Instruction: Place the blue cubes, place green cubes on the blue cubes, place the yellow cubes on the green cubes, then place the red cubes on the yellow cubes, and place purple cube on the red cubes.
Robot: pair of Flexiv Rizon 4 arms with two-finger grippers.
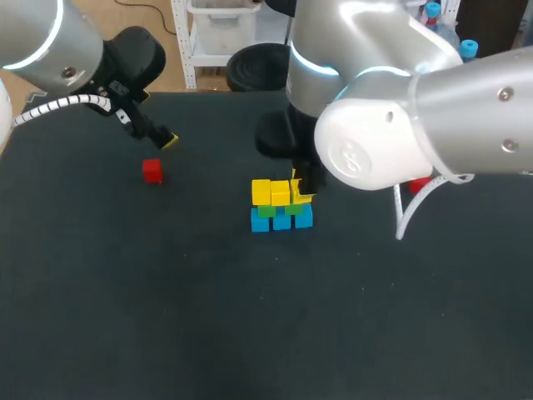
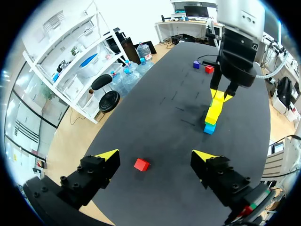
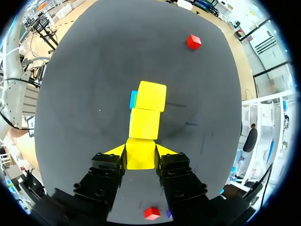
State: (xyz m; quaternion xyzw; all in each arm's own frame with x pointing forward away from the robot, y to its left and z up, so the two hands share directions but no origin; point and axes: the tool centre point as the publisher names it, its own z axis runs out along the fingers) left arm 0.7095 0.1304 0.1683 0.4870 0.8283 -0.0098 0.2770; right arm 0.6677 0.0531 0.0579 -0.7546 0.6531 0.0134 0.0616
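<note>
As right jaws clamp, yellow cube (image 3: 140,154) between

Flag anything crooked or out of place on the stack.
Nothing stands out. The yellow cubes sit in a straight row over the green cubes and blue cubes. The right gripper is shut on the end one. A red cube lies apart on the table, not yet stacked.
</note>
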